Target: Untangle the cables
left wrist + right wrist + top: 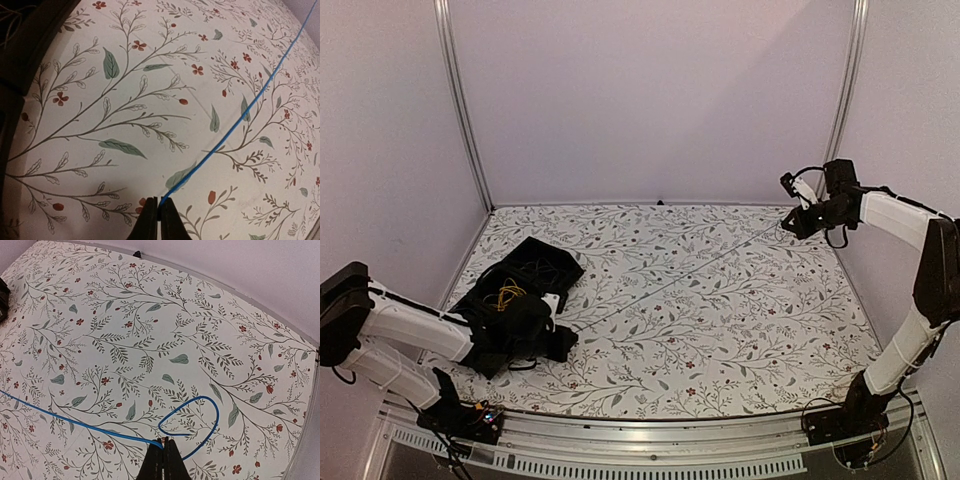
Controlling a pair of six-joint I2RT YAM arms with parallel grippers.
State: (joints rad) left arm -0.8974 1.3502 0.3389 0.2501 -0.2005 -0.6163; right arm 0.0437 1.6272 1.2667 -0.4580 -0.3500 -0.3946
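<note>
Blue cable (245, 111) strung straight over bench (720, 330) | left, right jaws each pinch it | step: separating from yellow tangle (505, 295) | next: lay it aside, apart.

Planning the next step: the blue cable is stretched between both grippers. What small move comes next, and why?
Probably lower the right gripper and lay the blue cable on the table. It runs straight to the left gripper, apart from the yellow cables in the black box.
</note>
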